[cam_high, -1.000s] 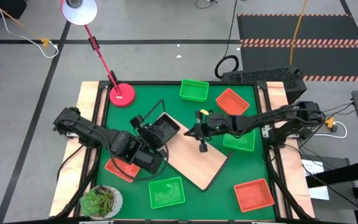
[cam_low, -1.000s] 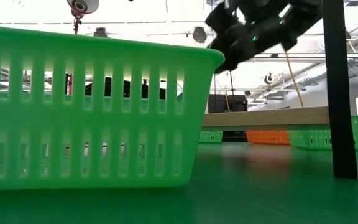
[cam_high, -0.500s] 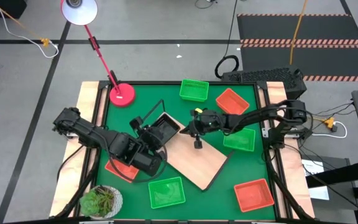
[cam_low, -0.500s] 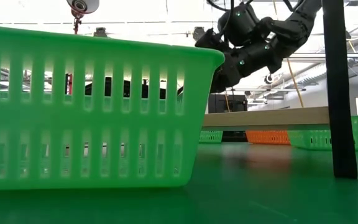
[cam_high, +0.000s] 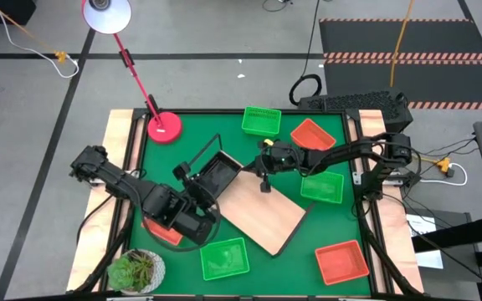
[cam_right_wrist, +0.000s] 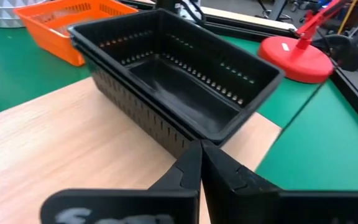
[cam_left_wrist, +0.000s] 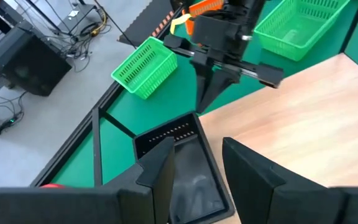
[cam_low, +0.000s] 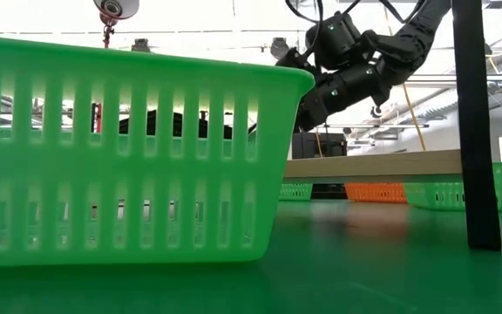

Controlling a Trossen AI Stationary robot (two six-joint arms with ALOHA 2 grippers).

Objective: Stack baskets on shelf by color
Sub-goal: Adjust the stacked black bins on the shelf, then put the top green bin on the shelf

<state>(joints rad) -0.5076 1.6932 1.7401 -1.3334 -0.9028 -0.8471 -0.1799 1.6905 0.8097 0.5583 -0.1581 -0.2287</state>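
Near the frame centre, the left gripper [cam_high: 201, 194] stood open beside the black plastic mesh baskets [cam_high: 218, 175] on the light-wood shelf board [cam_high: 262, 213]. The right gripper [cam_high: 264, 186], jaws closed and empty, hovered above the board.

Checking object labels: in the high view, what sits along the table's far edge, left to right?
Red lamp base → green basket → red-orange basket.
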